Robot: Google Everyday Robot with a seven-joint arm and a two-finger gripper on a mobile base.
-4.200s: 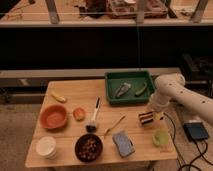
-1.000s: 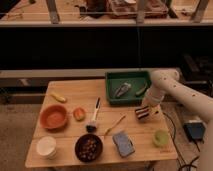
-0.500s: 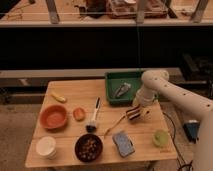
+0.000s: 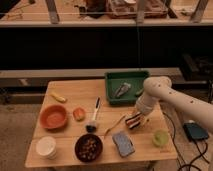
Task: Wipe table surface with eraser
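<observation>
Eraser: the small dark block with pale pinkish stripes is pressed on the counter, right of centre, just below the green tray; I judge it mid-wipe.
End effector: my end effector is down at the block with fingers together, clamped on the eraser; the white arm comes in from the right above it.
Counter: the light wooden plank counter is what I'm wiping, and the bare stretch around the block is narrow.
Nearest hazard: a thin pale wooden stick lies just left of the eraser; a leftward stroke would likely catch it and drag it along.
Next hazard: the blue-grey rectangular pad sits just below and left; a stroke toward the front edge could shove it off.
Right side: a small pale green cup stands near the eraser on the right; a swing of my wrist could tip it.
Behind: the green rectangular tray with a greyish item inside; pushing away, the block could jam against its wall.
Further out: the white-handled black brush and the dark bowl of brown nuts would take a long sweep to reach.
Grip risk: pressing too hard at a tilt, the eraser could twist out of my fingers.
</observation>
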